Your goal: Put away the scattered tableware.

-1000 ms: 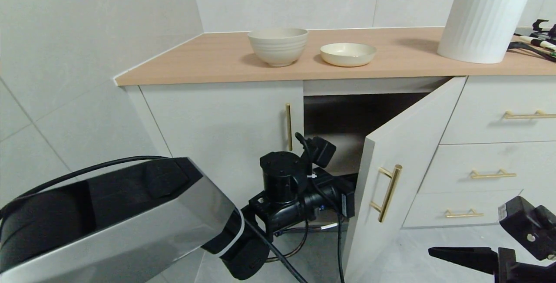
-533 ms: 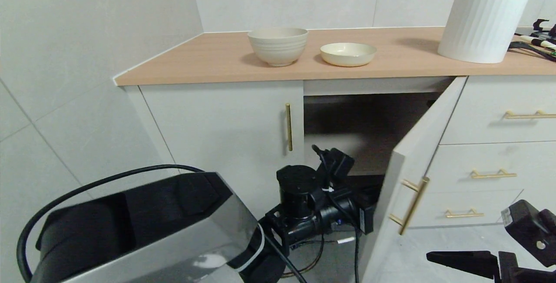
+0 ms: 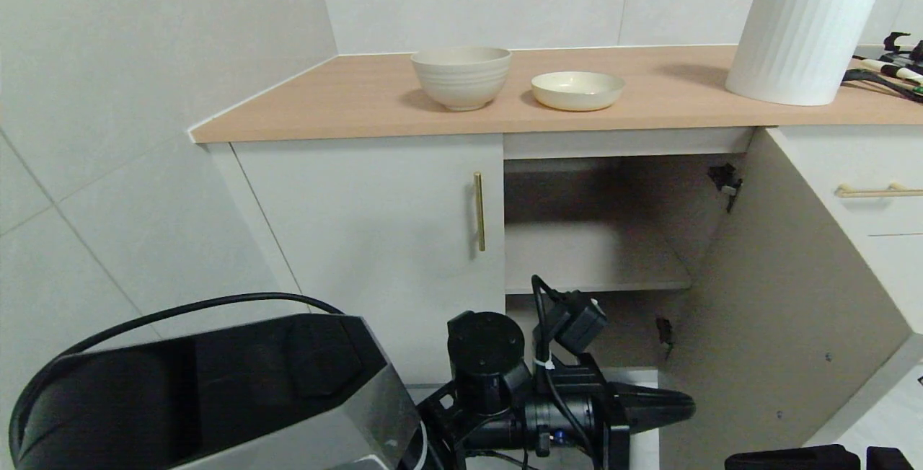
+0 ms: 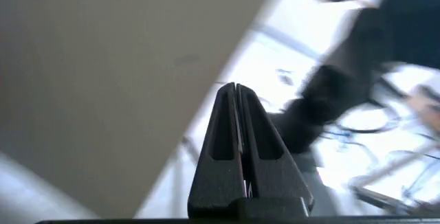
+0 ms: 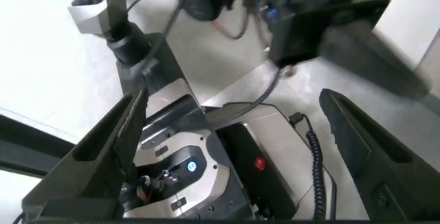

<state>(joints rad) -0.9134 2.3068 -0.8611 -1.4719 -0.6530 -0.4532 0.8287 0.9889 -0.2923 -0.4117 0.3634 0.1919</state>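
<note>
A bowl (image 3: 461, 77) and a dish (image 3: 577, 89) sit side by side on the counter (image 3: 346, 106), bowl on the left, a jar (image 3: 807, 23) farther right; below the dish, a cupboard (image 3: 591, 189) with a shelf (image 3: 584, 261) inside, its door (image 3: 786, 297) open to the right, the left gripper (image 3: 685, 405) low before it

Tall white container (image 3: 807, 30), top off-frame.

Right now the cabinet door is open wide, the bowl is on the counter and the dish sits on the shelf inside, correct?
Not quite. The dish is not on the shelf: the head view shows it on the counter, just right of the bowl. The rest holds: the cabinet door is open wide and the bowl is on the counter.
</note>
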